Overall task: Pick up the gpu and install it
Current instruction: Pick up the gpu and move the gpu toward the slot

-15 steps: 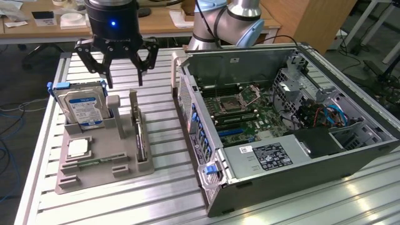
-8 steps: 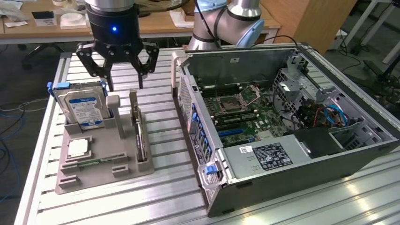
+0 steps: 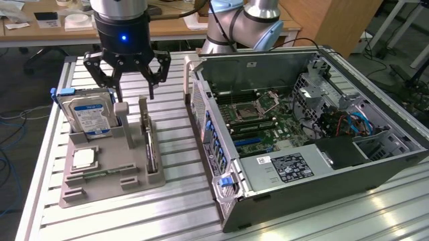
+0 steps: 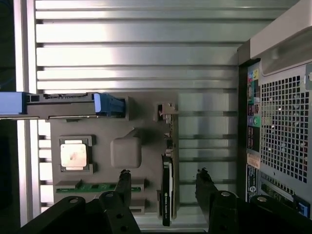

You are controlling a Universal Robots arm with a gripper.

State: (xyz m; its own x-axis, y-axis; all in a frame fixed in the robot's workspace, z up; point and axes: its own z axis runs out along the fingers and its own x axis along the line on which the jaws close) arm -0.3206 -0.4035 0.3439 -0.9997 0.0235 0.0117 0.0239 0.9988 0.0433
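- Jaws: spread to full width, empty, touching nothing. Fingertips (image 4: 124,179) hanging above the grey holder (image 3: 114,187) on the slatted counter (image 3: 181,206).
- Task item: gpu (image 4: 167,192), a slim dark card standing on edge in its slot. Slot set along the holder's side nearest the open computer case (image 3: 302,150).
- Alignment: in the wrist view, card seen edge-on between the two fingertips and roughly centred. Not yet gripped, not yet lifted.
- Neighbours: hard drive (image 3: 87,113) upright at the holder's far end, processor (image 3: 84,158) flat in its recess, and memory stick (image 3: 100,174) in its groove. All on the side of the card away from the case, apart from it.
- Destination: case lying open, motherboard (image 3: 258,118) exposed.
- Handling, as judged: light and stiff, but thin and fragile. Smooth faces probably slippery under hard pads, and surface components and the contact edge probably easy to damage.
- Hold, as judged: across the two flat faces, along the exposed top edge near mid-length. Clear of the edge seated in the slot and of the upright guide at the end.
- Risk, as judged: off-centre pinch likely to tilt the card and bind it in the slot.
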